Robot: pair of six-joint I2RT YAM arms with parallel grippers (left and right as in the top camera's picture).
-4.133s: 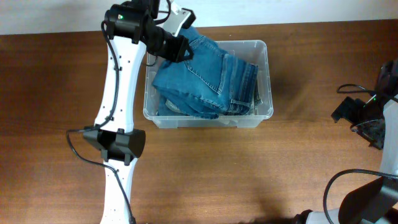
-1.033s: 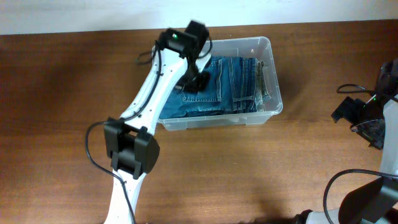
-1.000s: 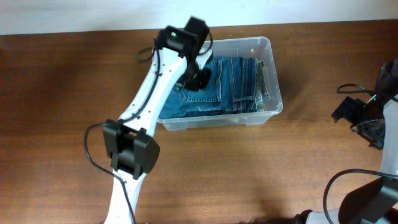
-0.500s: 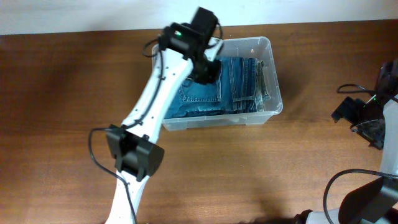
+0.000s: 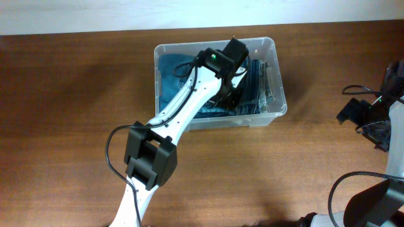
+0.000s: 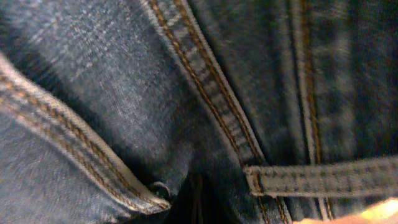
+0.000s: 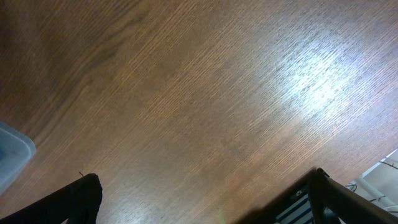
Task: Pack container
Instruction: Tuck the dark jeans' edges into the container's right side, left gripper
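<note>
Reaching into the container [image 5: 278,70] over jeans [image 5: 172,68], left pincer [image 5: 228,96] is closed (right pincer [image 7: 200,200] spread wide)

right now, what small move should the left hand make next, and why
Probably lift the left hand straight up: it is shut and down against the jeans, which lie inside the container, so the tucking looks done.

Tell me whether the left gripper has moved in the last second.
Yes. The left gripper has shifted right across the jeans, toward the right wall of the container.
</note>
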